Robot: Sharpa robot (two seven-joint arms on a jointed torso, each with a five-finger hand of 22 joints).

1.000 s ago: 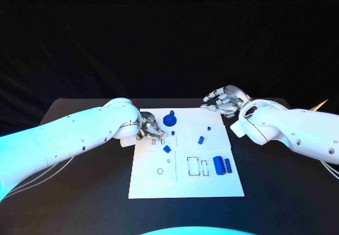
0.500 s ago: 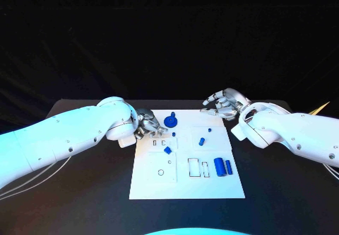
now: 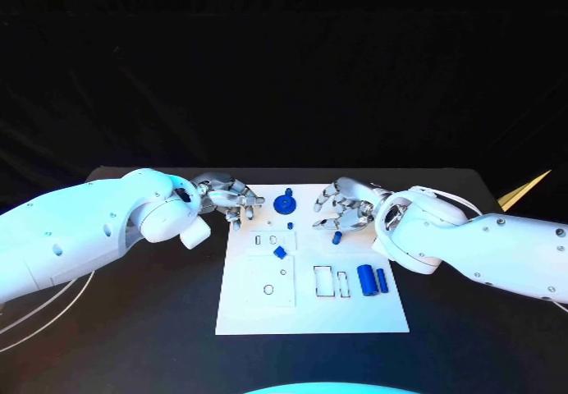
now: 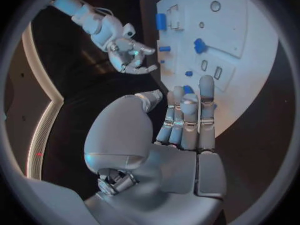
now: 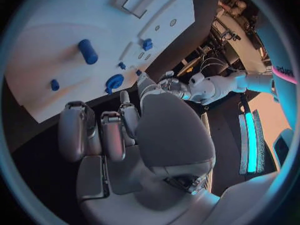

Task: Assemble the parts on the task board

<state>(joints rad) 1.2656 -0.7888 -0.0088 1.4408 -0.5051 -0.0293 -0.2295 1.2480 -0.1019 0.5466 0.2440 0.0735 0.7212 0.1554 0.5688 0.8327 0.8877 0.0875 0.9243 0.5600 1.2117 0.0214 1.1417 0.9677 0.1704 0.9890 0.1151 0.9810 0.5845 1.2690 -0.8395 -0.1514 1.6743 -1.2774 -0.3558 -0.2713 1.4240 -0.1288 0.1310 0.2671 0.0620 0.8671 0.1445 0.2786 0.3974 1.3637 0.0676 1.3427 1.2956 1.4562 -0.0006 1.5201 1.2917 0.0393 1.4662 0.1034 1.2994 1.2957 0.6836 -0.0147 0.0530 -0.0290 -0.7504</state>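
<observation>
The black table (image 3: 142, 328) carries the white task board (image 3: 310, 316), which lies flat between the two arms, with both hands over its far end. The left arm (image 3: 83, 230) enters from one side and the right arm (image 3: 485, 246) from the other.

The left hand (image 3: 227, 197) hovers over the board's far corner on its own side, fingers (image 4: 187, 115) stretched out side by side and thumb apart; it grasps nothing, its hold released. The right hand (image 3: 345, 209) hangs over the far part of the board, just beside the middle, fingers spread and loosely curled, likewise empty and released.

Between the two hands sits the round blue part (image 3: 284, 202), the largest piece at the far end, near the left hand's fingertips and apart from them. Nearer the robot than the right hand, and well apart from it, two blue cylinders (image 3: 373, 280) lie side by side next to empty rectangular slots (image 3: 323, 279). Just under the right hand's fingertips lies a short blue peg (image 3: 336, 238); whether the fingers touch it I cannot tell. A small blue diamond-shaped part (image 3: 281, 252) sits toward the robot from the left hand, near two small slots. A tiny blue piece (image 3: 290, 224) lies just beyond it, between the hands. An oval hole (image 3: 268, 288) marks the board's near left half.
</observation>
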